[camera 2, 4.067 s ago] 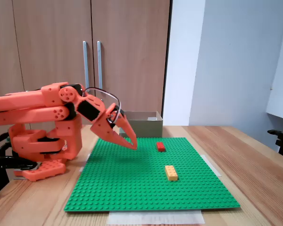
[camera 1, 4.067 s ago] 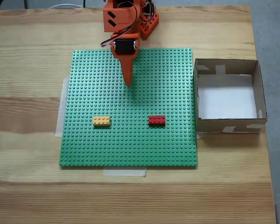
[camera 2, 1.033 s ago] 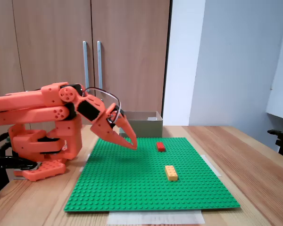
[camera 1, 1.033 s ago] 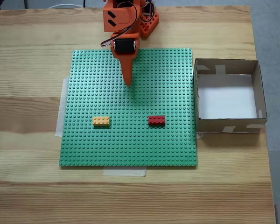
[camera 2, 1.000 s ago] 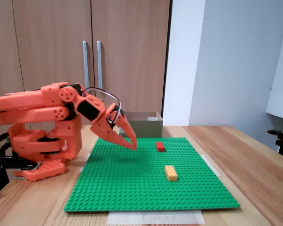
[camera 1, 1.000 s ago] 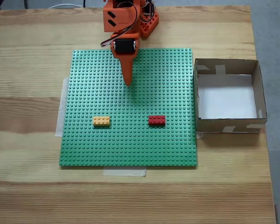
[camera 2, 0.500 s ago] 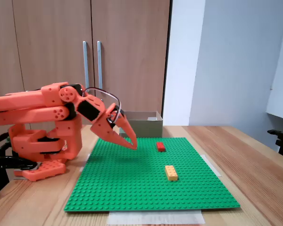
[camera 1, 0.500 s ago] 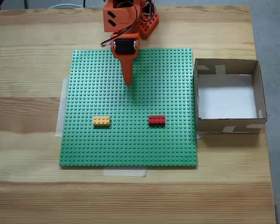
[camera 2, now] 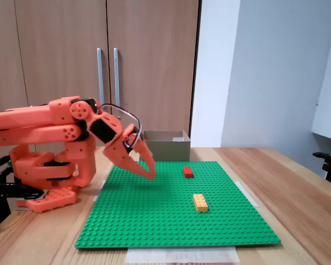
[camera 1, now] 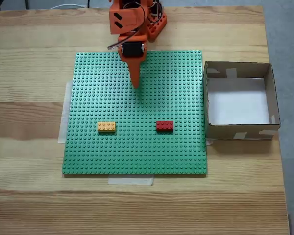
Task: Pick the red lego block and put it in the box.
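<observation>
- The orange arm's pincer (camera 1: 135,84) hangs low over the rear part of the green baseplate (camera 1: 88,147), fingers pressed together to a single point and grasping nothing; in the side-on fixed view the pincer (camera 2: 150,175) slopes down towards the studs, and whether its tip touches them cannot be told
- The red lego block (camera 1: 164,126) sits on the baseplate well apart from the pincer, nearer the front edge in the top-down fixed view and offset towards the box side; from the side, the red lego block (camera 2: 188,171) lies beyond the fingertips, untouched
- A yellow-orange brick (camera 1: 106,127) rests in the same row as the red one, further from the box; it is the yellow-orange brick (camera 2: 199,202) nearest the camera in the side-on fixed view
- The box (camera 1: 273,105), brown cardboard with a white floor and pale tape patches, stands on the wooden bench (camera 1: 29,63) hard against the baseplate's right edge in the top-down fixed view, with nothing seen inside; only the box (camera 2: 165,144) wall shows behind the arm from the side
- By the look of it, the task is at its very start: the reach to the block is not yet made
- The next move likely calls for the fingers to part, the arm to stretch forward and swing slightly towards the box side, and the pincer to settle across the block's narrow width without straying to the yellow-orange neighbour
</observation>
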You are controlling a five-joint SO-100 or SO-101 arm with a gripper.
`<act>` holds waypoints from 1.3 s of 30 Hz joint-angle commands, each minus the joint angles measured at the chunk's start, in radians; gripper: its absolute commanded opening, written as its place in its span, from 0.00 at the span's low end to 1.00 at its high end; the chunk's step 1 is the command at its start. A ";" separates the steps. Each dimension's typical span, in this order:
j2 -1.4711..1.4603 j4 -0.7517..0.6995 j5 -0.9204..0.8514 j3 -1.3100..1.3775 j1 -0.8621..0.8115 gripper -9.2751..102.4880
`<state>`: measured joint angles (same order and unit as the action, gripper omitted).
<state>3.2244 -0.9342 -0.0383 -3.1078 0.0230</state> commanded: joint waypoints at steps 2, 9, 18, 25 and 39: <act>-0.060 -0.069 -0.002 0.155 0.006 0.07; -0.255 -0.173 -0.003 0.374 0.006 0.07; -0.443 -0.236 -0.172 0.577 0.000 0.07; -0.655 -0.295 -0.166 0.802 0.017 0.07; -0.966 -0.402 -0.192 1.120 0.189 0.08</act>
<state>2.3025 -1.3192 -0.2470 -2.0739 0.2025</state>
